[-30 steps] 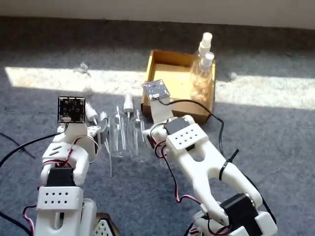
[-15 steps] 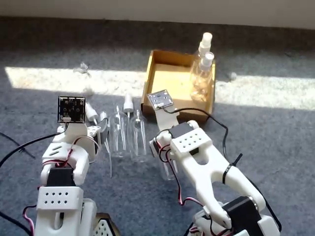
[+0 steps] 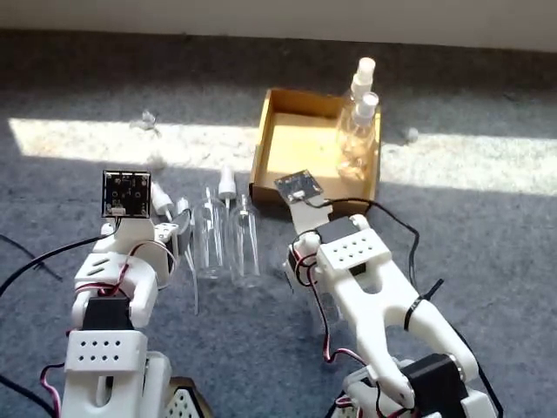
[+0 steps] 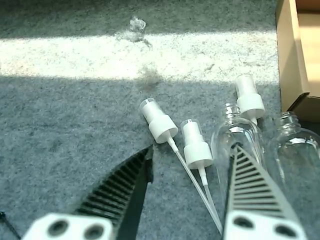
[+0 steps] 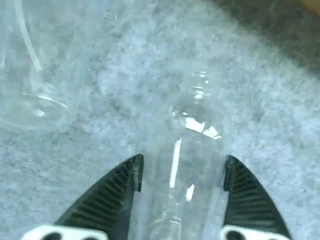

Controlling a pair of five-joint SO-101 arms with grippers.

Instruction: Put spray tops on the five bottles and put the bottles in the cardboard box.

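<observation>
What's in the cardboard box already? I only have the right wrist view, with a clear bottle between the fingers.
Observer: Two capped bottles stand in the cardboard box by its right wall.
Operator: Any tops left for my clear bottle?
Observer: Three spray tops lie loose on the carpet beside two open bottles.
Operator: And the left gripper?
Observer: The left gripper is open over two of those tops, holding nothing.
</observation>
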